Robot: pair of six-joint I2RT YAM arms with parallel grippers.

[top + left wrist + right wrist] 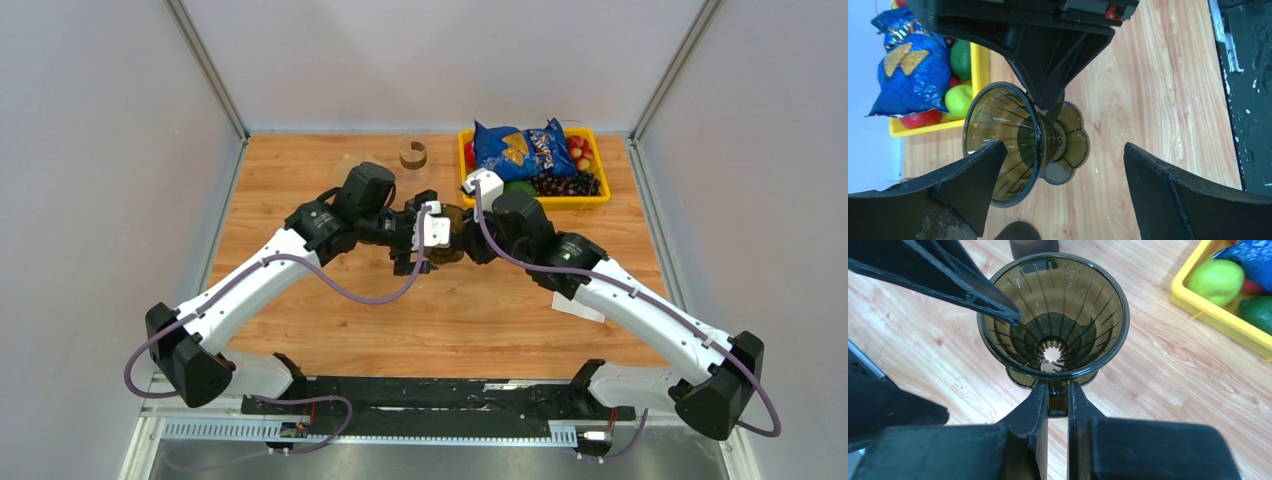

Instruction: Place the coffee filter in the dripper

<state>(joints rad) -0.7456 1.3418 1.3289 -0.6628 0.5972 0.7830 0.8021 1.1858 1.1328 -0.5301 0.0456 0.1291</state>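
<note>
The right gripper (1058, 388) is clamped on the handle (1058, 406) of the dripper (1088, 310). The left gripper (1065, 147) is spread wide, with one finger set over the dripper's rim. No filter is seen inside the dripper. A white sheet (580, 308), well apart from the dripper, may be it. Placement is judged not yet begun.

Light wooden plank tabletop (480, 320) in view. Up at one o'clock, a yellow plastic tray (563, 204) sits on it. Twelve o'clock, a brown cardboard ring (413, 154). Four o'clock, a flat white paper piece (578, 308) on the wood.
</note>
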